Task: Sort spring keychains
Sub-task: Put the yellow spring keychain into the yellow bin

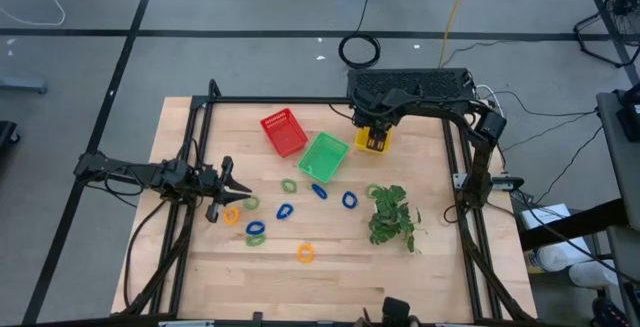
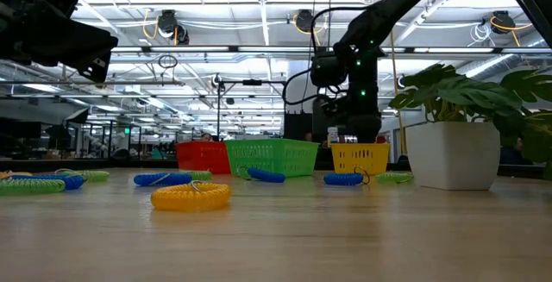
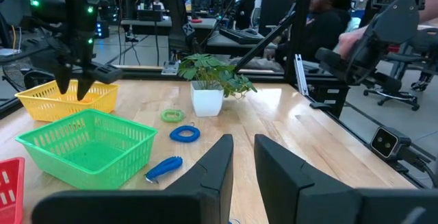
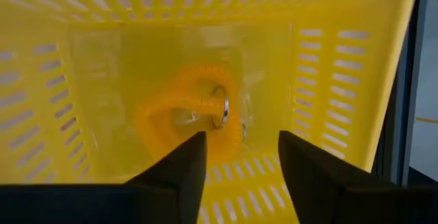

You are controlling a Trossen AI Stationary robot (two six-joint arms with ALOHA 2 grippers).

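High view: I'm holding the right hand (image 1: 372, 127) over the yellow basket (image 1: 375, 141) at the counter's (image 1: 330, 277) far edge. The left hand (image 1: 236, 189) is waiting beside the orange keychain (image 1: 231, 215). More spring keychains (image 1: 285, 210) are lying loose in front of the green basket (image 1: 322, 156) and red basket (image 1: 283, 131).

Low view: I'm seeing the nearest orange coil (image 2: 191, 196) lying flat; the basket's contents are hidden behind its wall.

Left wrist view: My left fingers (image 3: 215, 169) are standing narrowly apart, pinching nothing. A plant (image 3: 209, 80) is standing behind some keychains.

Right wrist view: My right fingers (image 4: 181, 166) are spreading, empty. An orange keychain (image 4: 185, 111) is lying, blurred, in the yellow basket, probably just dropped to sort by colour.
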